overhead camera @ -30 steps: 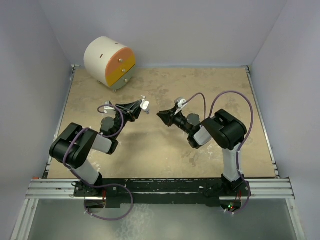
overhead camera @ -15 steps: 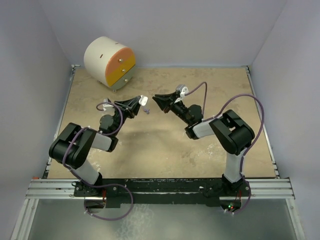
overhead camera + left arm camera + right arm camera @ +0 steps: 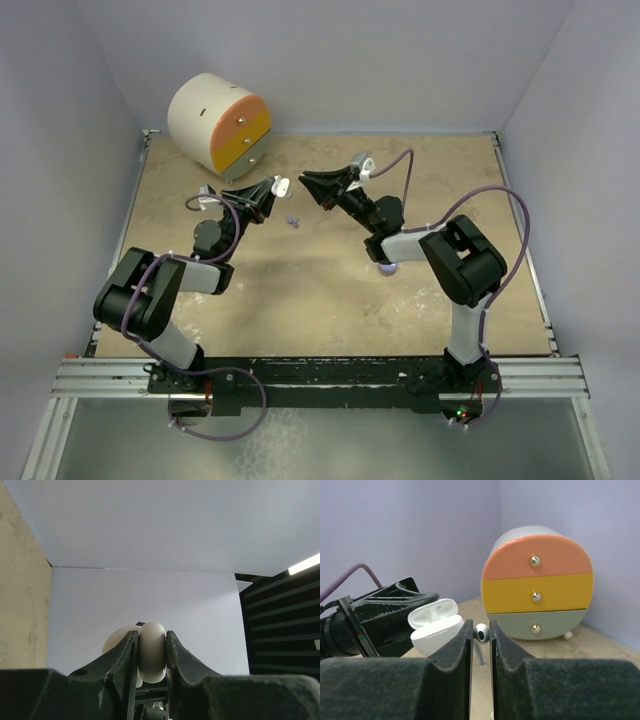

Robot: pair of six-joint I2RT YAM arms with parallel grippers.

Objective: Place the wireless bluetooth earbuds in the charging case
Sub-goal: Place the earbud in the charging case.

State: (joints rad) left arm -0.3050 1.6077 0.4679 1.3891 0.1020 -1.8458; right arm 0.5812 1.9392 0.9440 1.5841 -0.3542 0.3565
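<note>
The white charging case (image 3: pixel 436 625) hangs in the air with its lid open, and my left gripper (image 3: pixel 151 635) is shut on the case (image 3: pixel 151 655). In the top view the case (image 3: pixel 281 184) is at the left gripper's (image 3: pixel 272 188) tip, over the back middle of the table. My right gripper (image 3: pixel 480 626) is shut on a white earbud (image 3: pixel 481 632), whose stem hangs down between the jaws. It hovers just right of the case, a small gap apart, as the right gripper (image 3: pixel 306 181) shows from above. A tiny purple lobed thing lies on the table below.
A round cabinet (image 3: pixel 220 124) with orange, yellow and grey drawers stands at the back left, behind the case in the right wrist view (image 3: pixel 537 585). A lilac round thing (image 3: pixel 386 268) peeks out under the right arm. Walls enclose the table on three sides.
My right gripper has swung left and toward the back with the earbud, closing on the case. The left gripper has lifted the case slightly back and left.
</note>
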